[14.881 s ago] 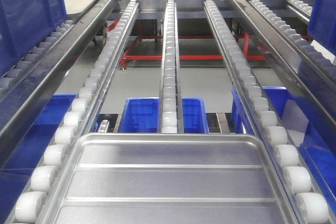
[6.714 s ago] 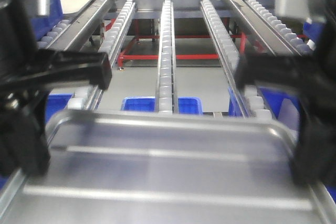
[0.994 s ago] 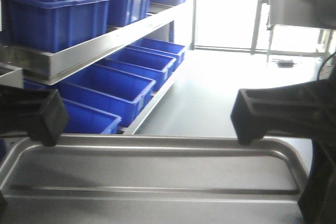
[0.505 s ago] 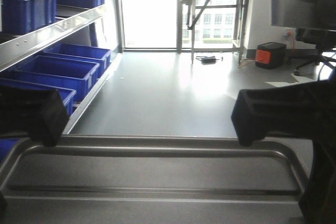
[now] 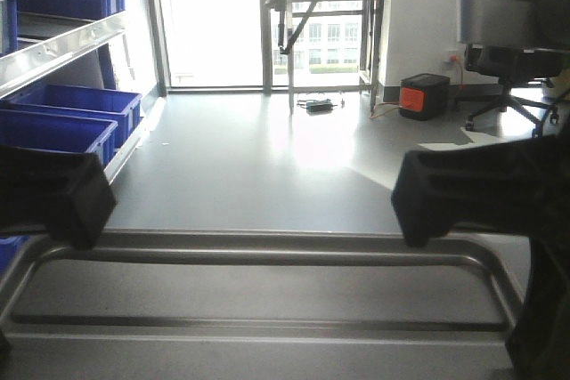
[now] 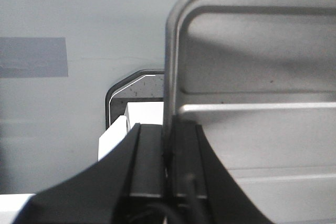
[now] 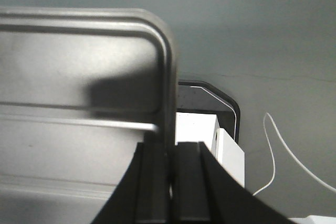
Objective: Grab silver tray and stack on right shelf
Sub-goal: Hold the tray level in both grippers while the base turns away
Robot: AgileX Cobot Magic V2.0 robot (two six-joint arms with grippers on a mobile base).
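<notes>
**Silver tray (image 5: 267, 295) carried between both arms, over open floor.**

Your left gripper (image 6: 169, 142) is closed on the tray's left rim: in the left wrist view one dark finger sits outside the rim and one inside, with the raised edge pinched between them. Your right gripper (image 7: 170, 156) grips the right rim the same way, just behind the rounded corner. The tray rests on nothing. It spans the bottom of the front view roughly level, with its far rim crossing from one gripper to the other and one long rib showing on its floor. Both wrist views show grey floor (image 5: 267, 166) past its corners. Ahead you have bright windows (image 5: 214, 33), with blue bins (image 5: 62, 117) on a rack at far left and an orange box (image 5: 423, 95) near the wall at right. A white cable (image 7: 273, 150) lies on the floor in the right wrist view.
</notes>
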